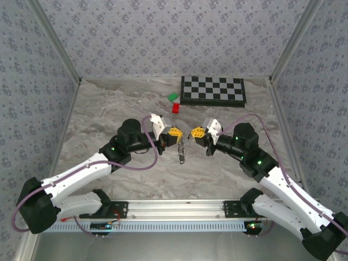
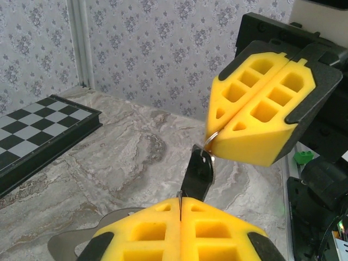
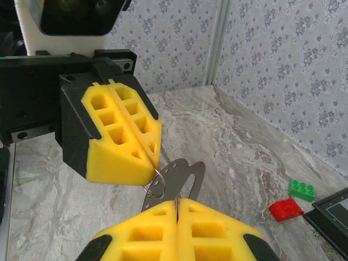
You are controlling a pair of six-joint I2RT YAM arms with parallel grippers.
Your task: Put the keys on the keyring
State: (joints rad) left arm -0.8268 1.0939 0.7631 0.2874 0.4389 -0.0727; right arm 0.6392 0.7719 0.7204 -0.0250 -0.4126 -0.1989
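Both grippers meet tip to tip above the table's middle: my left gripper and my right gripper. In the left wrist view the right gripper is shut on the thin silvery keyring. A key with a black head hangs from the ring. Its lower end hangs free by the tip of my shut left gripper, where a thin metal edge shows. In the right wrist view the keyring lies between the left gripper and my shut right gripper.
A flat grey metal piece with small holes hangs under the grippers. Its rounded end shows in the left wrist view too. A chessboard lies at the back, with a green block and a red block beside it. Patterned walls close three sides.
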